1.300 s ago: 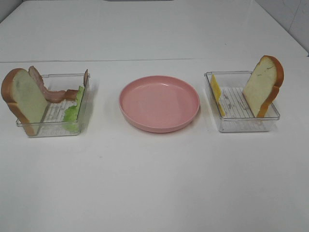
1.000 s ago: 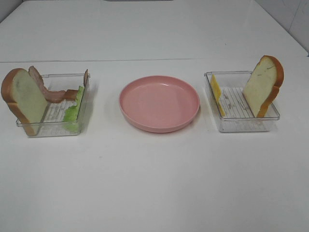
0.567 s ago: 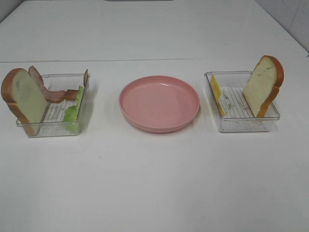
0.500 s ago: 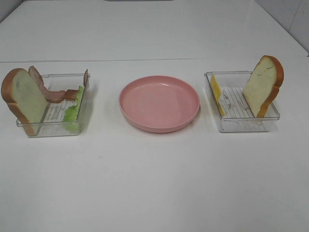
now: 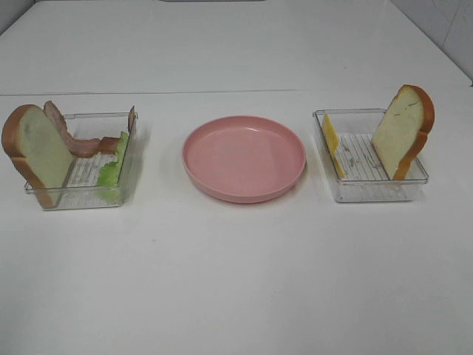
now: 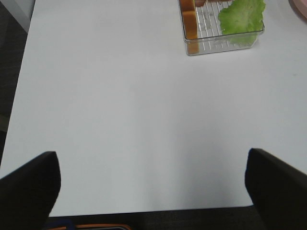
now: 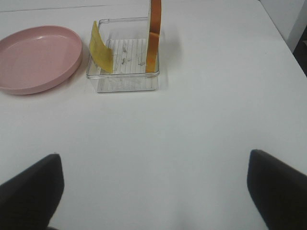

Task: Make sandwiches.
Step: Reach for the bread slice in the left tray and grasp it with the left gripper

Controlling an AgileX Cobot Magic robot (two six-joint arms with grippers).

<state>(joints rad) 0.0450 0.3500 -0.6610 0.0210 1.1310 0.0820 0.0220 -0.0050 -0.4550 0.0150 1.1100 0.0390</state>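
Since nothing is stacked yet, the first step is probably laying bread on the round pink plate [image 5: 244, 157] mid-frame. Both the left tool [image 6: 153, 184] and the right tool [image 7: 153, 189] gape wide and empty. One white toy bread slice with orange-brown crust [image 5: 35, 151] leans at far left in the left clear plastic tray [image 5: 81, 198], beside brown bacon strips [image 5: 75, 143] and a green lettuce leaf [image 5: 112, 170]. At right, the second bread slice [image 5: 399, 137] stands in the right clear plastic tray [image 5: 369, 192], apart from the yellow cheese slice [image 5: 330, 140]. Pinch a slice across its flat faces, lifting straight up; only tray walls obstruct.
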